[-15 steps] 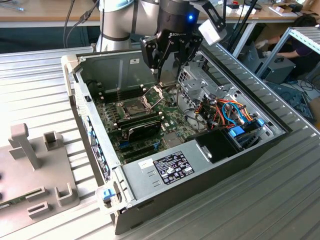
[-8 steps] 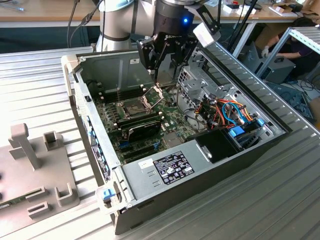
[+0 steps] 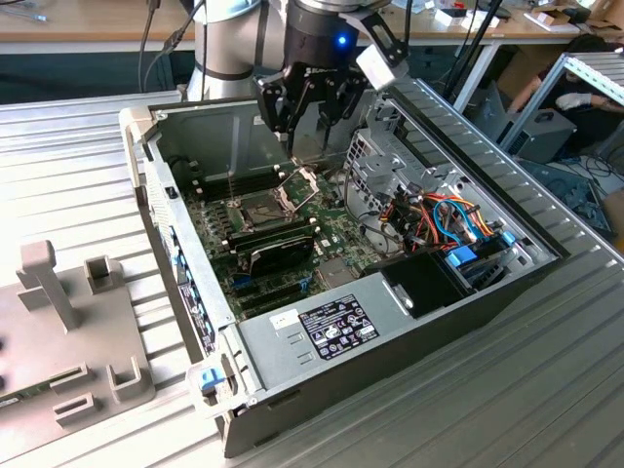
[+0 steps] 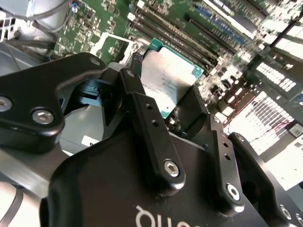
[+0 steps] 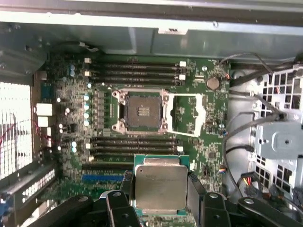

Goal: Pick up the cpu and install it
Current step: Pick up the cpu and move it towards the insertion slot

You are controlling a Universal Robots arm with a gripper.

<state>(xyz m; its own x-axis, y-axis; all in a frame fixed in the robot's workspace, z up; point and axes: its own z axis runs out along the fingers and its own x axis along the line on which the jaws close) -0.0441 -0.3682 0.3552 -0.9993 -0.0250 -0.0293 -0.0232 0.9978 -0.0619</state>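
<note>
Progress looks to be about half made: the picking-up is done, the installing is not.

At the exterior view's left, a grey fixture (image 3: 58,322) sits on the slatted table (image 3: 546,409), well apart from the work. Next to it the open computer case (image 3: 409,336) lies on its side, with the motherboard (image 3: 234,244) exposed inside. On that board the socket (image 3: 255,205) is bare. The first wrist view shows the same socket (image 5: 142,111) empty, with its hinged frame (image 5: 188,116) swung open beside it, so nothing has been seated there.

Further toward the exterior view's right, and over the far part of the case, the gripper (image 3: 310,122) hangs above the board. In the first wrist view the gripper (image 5: 161,189) is clamped on the cpu (image 5: 161,187), with the dark fingers (image 5: 195,189) pressing against two opposite edges and the silver-grey lid facing the camera. In the second wrist view the cpu (image 4: 165,78) is likewise pinched between the fingers, clear of the board beneath.

The chip is off the socket's line: in the first wrist view a bank of memory slots (image 5: 135,142) lies between it and the socket. What appears left, then, is to bring the chip over the socket, seat it and close the frame.

At the exterior view's far right, coloured cables (image 3: 439,219) fill the case's end, clear of the arm.
</note>
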